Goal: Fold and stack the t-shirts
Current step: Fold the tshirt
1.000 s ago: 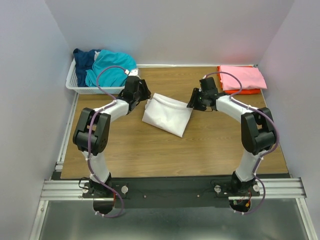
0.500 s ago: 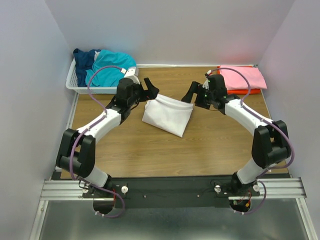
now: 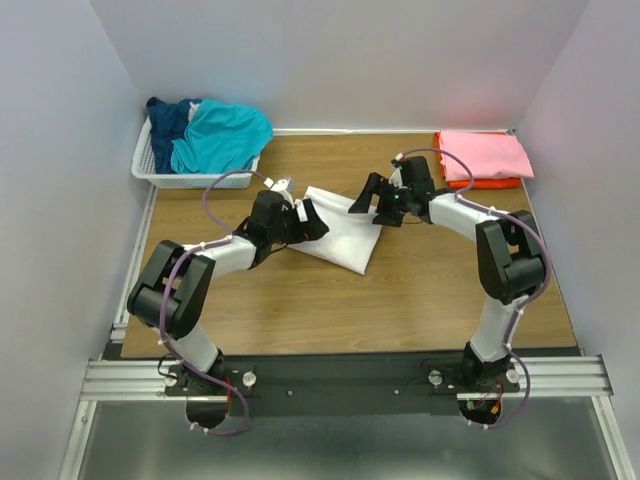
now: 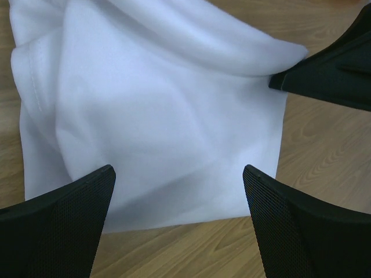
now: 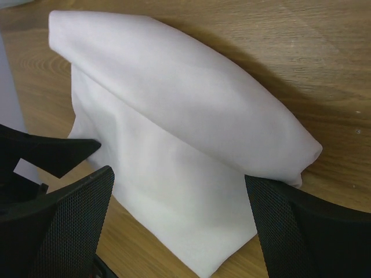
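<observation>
The white t-shirt (image 3: 345, 238) lies folded near the middle of the wooden table (image 3: 400, 300), loosely doubled over with a rounded fold along its far edge. The left gripper (image 3: 312, 222) sits low at the shirt's left side. In the left wrist view its jaws are spread wide, with white cloth (image 4: 162, 104) beneath the gap and nothing held. The right gripper (image 3: 362, 200) is at the shirt's far right corner. Its jaws are also wide apart and hold nothing, and the folded cloth (image 5: 185, 127) fills the space in front of them. Each wrist view shows a black finger of the other gripper just beside the shirt.

At the far left, a white basket (image 3: 150, 172) holds a teal shirt (image 3: 225, 135) and a navy shirt (image 3: 168, 115). At the far right, a folded pink shirt (image 3: 485, 155) lies on top of a folded orange shirt (image 3: 492, 183).
</observation>
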Motion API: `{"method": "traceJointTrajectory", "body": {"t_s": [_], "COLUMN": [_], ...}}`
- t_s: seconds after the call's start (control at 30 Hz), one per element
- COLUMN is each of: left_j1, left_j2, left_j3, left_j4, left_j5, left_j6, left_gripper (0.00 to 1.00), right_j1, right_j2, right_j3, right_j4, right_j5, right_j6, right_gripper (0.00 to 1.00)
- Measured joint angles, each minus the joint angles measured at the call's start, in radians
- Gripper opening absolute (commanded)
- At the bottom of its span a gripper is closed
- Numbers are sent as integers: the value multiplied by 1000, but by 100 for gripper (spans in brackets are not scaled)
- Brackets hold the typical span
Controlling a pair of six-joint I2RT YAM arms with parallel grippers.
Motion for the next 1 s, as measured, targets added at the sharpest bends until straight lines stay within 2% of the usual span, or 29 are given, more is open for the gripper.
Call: {"method": "traceJointTrajectory", "body": {"t_s": [0.23, 0.63, 0.87, 1.0], "left_j1": [0, 0, 0, 0], "left_j2": [19, 11, -98, -180], "left_j3": [-87, -113, -123, -101], "left_j4": [42, 88, -12, -62], "left_j5": [1, -5, -47, -89], "left_j6": [-5, -4, 1, 8], "left_gripper": [98, 99, 98, 98], "right_j1": [0, 2, 2, 7], "right_j2": [99, 164, 70, -59], "right_j3": [76, 187, 183, 86], "right_j4": [7, 7, 7, 20], "right_j5": [23, 78, 105, 82], "right_j6": [0, -21, -47, -49], "right_gripper": [100, 100, 100, 100]}}
